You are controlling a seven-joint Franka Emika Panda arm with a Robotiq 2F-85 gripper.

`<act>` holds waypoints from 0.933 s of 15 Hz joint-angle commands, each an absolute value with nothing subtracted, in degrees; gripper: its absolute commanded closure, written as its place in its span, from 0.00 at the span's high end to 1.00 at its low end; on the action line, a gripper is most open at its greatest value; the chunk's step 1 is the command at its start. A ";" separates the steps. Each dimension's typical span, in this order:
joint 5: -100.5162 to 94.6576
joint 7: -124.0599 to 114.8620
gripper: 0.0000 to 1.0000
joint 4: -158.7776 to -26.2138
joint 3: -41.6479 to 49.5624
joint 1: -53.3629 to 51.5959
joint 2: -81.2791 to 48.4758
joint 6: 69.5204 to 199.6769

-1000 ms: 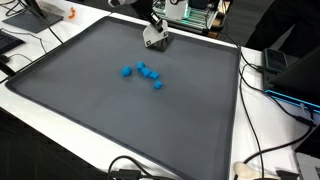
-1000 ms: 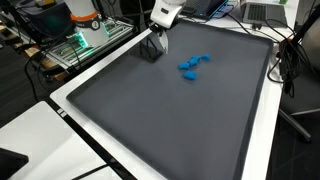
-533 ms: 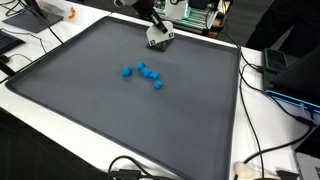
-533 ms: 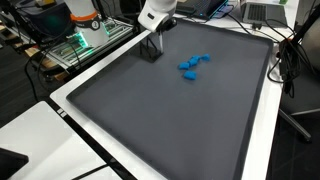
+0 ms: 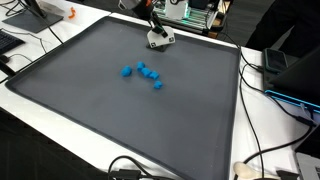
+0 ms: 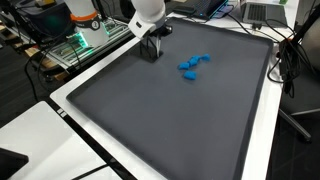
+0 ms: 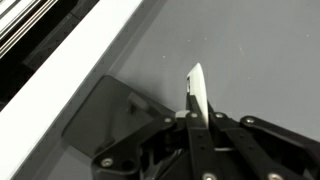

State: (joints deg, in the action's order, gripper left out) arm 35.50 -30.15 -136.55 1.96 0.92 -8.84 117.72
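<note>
My hand (image 5: 157,42), pinched shut on a thin white blade, hovers over the edge of the mat (image 5: 80,95). Blue blocks (image 5: 143,74) cluster at six o'clock, well apart.

The mat (image 5: 100,110) lay flat on the table (image 5: 60,130) and covered most of it. A cluster of small blocks (image 5: 143,73) sat on the mat, somewhat toward its far half. In both exterior views the gripper (image 5: 158,41) stood over the mat close to its far edge, behind the blocks and well apart from them. Cables (image 5: 258,160) trailed across the table beside the mat's edge.
</note>
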 commanded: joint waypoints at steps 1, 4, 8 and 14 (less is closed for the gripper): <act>39.16 -30.91 0.01 -141.30 2.62 1.25 -5.51 122.52; 40.80 -31.53 0.01 -143.29 2.79 1.39 -4.23 125.36; 42.61 -33.07 0.01 -145.43 2.91 1.65 -2.52 127.67; 45.01 -34.80 0.01 -147.77 2.82 1.68 -1.22 130.57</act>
